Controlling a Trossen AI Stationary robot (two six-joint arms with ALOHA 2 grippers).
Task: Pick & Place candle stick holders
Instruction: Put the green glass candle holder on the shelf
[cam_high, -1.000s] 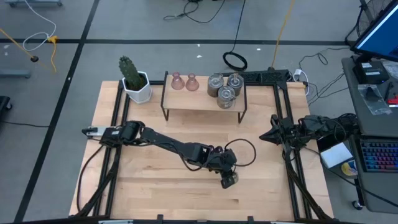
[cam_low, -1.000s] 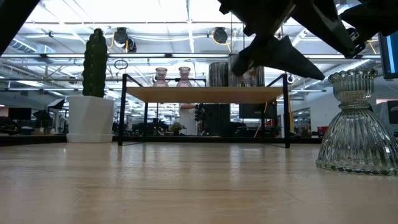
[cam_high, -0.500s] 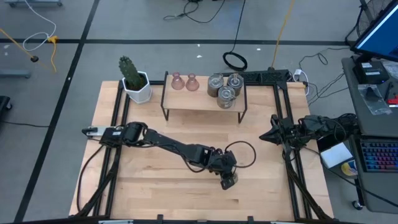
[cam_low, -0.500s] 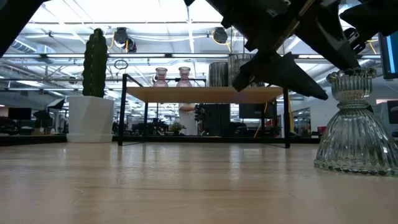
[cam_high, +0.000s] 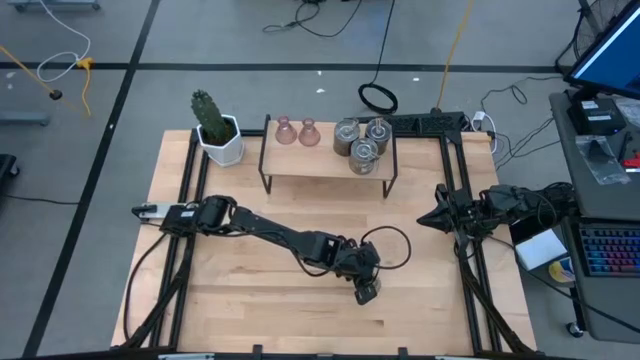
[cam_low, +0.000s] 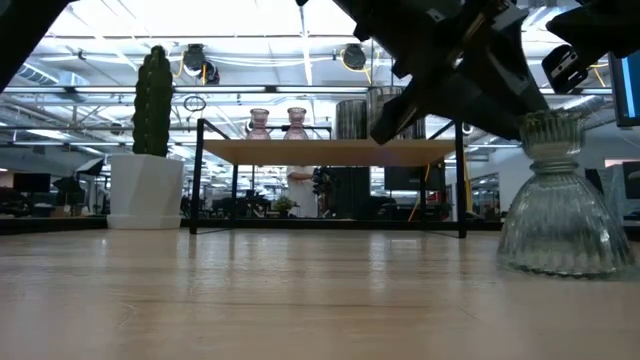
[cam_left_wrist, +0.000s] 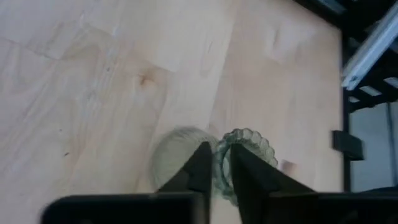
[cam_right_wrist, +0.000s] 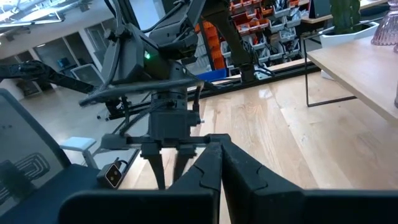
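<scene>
Five holders sit on the shelf (cam_high: 328, 163); left gripper (cam_left_wrist: 216, 169) pinches the sixth, greenish glass holder (cam_low: 558, 200); right gripper (cam_high: 424, 218) closed.

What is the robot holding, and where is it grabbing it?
The left gripper pinches the scalloped top rim of the greenish glass holder. The right gripper holds nothing.

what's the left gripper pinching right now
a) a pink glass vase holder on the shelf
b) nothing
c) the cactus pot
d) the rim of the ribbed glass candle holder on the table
d: the left gripper has its fingers closed across the scalloped rim of the ribbed greenish glass candle holder on the wooden table.
</scene>
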